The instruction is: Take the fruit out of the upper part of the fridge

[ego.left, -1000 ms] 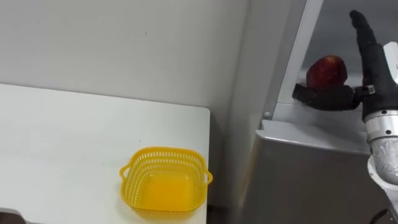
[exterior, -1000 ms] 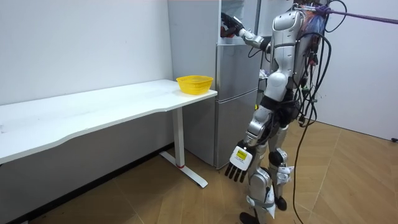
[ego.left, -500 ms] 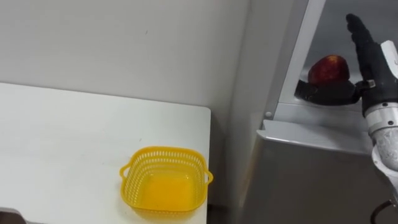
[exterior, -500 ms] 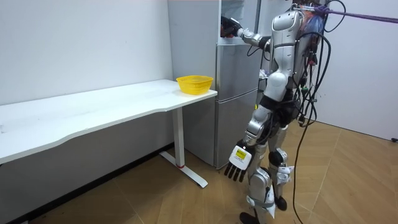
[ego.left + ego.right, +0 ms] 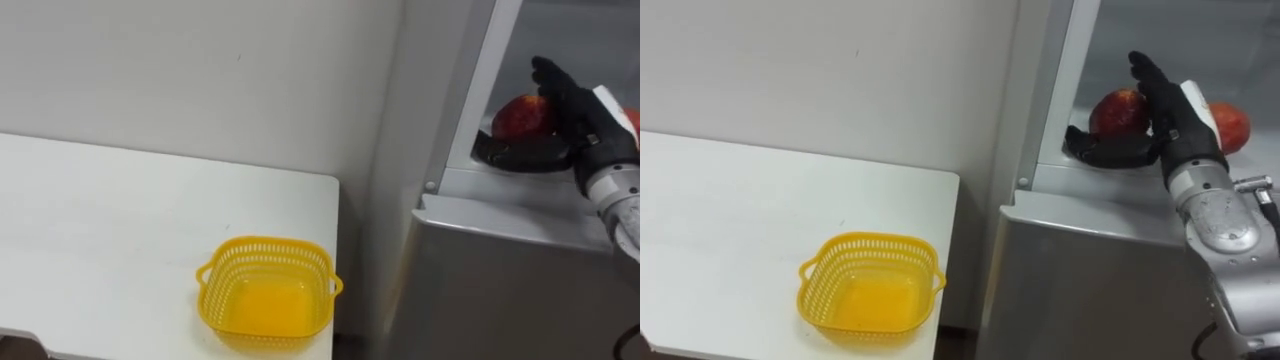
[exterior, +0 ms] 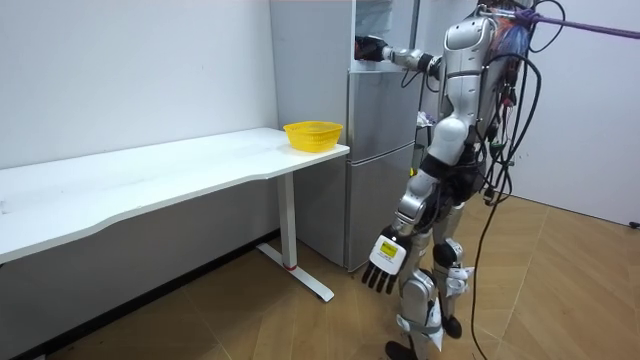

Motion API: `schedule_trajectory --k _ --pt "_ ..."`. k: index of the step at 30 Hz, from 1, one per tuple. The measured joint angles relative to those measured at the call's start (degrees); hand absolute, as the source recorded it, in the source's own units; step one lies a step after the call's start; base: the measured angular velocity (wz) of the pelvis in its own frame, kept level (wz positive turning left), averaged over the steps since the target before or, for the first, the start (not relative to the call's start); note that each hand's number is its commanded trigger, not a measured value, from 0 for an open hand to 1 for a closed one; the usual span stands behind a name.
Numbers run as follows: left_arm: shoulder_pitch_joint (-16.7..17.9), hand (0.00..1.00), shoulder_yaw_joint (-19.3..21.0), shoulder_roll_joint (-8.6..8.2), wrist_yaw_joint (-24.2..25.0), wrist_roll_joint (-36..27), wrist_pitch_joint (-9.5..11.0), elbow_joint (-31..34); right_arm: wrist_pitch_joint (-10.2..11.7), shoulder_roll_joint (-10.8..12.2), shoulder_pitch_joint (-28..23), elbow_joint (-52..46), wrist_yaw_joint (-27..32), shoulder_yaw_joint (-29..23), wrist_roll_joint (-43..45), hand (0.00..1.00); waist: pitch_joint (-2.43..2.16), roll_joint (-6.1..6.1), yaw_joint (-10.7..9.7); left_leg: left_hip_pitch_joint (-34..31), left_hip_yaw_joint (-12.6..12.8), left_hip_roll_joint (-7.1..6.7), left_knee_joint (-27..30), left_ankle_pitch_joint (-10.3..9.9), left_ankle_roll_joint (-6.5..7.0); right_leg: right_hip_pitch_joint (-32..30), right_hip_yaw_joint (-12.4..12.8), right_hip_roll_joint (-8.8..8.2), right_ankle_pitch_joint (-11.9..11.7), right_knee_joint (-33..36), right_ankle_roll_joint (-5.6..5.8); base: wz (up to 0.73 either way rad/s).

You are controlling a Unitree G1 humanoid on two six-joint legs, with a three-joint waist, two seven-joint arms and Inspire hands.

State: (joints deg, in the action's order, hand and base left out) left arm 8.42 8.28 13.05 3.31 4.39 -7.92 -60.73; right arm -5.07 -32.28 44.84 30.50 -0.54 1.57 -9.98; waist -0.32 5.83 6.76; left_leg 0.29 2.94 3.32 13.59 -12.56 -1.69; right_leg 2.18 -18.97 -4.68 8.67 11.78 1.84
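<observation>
In the open upper fridge compartment a red apple [image 5: 518, 116] [image 5: 1114, 112] rests on the shelf. My right hand [image 5: 572, 108] [image 5: 1172, 112] reaches in around it and is open. Its dark fingers [image 5: 1148, 78] lean nearly straight against the apple's right side and top, and the thumb [image 5: 1102, 150] lies along the shelf just below the apple's front. A second red fruit [image 5: 1232, 125] sits to the right, behind the hand. In the room view I stand at the fridge with my right arm raised, and my left hand [image 6: 383, 262] hangs open by my thigh.
A yellow plastic basket [image 5: 265, 290] [image 6: 312, 133] stands with nothing in it at the near right corner of the white table [image 5: 100, 220], left of the grey fridge [image 5: 500, 270]. The fridge's lower door is closed. A white wall runs behind the table.
My right hand's fingers have tipped from upright down and left over the apple, and the hand has reached a little further into the compartment. The apple and basket stay put.
</observation>
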Motion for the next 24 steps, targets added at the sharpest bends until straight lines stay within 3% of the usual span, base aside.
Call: schedule_trajectory --k 3,6,7,11,12,24 --pt "-0.07 0.0 -0.01 0.0 0.08 -0.12 -1.1 0.0 -0.72 -0.58 1.32 2.12 -3.12 0.01 -0.07 0.0 -0.05 0.06 -0.03 0.17 0.0 0.0 0.04 0.0 0.0 0.18 -0.02 0.0 -0.03 0.01 -0.05 0.0" --pt "0.24 0.0 -0.01 0.02 0.08 -0.1 -1.92 -0.04 -2.03 -1.41 1.41 2.72 -5.78 0.01 -1.0 0.82 -0.07 0.22 0.09 0.99 0.01 0.0 -0.22 0.0 0.0 0.85 -0.01 0.01 -0.03 -0.06 -0.04 0.0" --pt "0.37 0.0 -0.03 0.02 0.08 -0.11 -2.11 -0.04 -2.08 -1.41 1.42 3.02 -6.2 0.02 -0.96 1.0 -0.08 0.23 0.11 1.25 0.02 0.0 -0.31 0.0 0.0 1.05 0.0 0.01 -0.03 -0.06 -0.04 0.0" --pt "0.52 0.0 -0.03 0.2 0.16 0.19 -2.58 -0.05 -2.6 -1.66 1.41 3.87 -7.73 -0.02 -2.3 1.0 0.01 0.59 0.28 1.8 -0.01 0.0 -0.52 0.01 -0.01 1.54 0.05 0.05 -0.02 -0.12 -0.03 0.0" --pt "0.54 0.0 -0.02 0.21 0.16 0.19 -2.68 -0.05 -2.64 -1.73 1.41 3.89 -7.71 -0.24 -2.47 1.0 -0.15 0.82 0.33 1.8 0.0 0.0 -0.57 0.01 -0.01 1.54 0.09 0.05 -0.02 -0.12 -0.03 0.0" --pt "-0.18 0.0 -0.12 0.29 -0.02 -0.11 -3.41 0.15 -3.74 -1.8 1.89 3.83 -7.72 -0.51 -4.18 1.0 -0.17 0.85 0.97 2.01 -0.11 0.0 -0.56 0.0 -0.01 1.77 0.15 0.07 -0.02 -0.1 -0.03 0.0"
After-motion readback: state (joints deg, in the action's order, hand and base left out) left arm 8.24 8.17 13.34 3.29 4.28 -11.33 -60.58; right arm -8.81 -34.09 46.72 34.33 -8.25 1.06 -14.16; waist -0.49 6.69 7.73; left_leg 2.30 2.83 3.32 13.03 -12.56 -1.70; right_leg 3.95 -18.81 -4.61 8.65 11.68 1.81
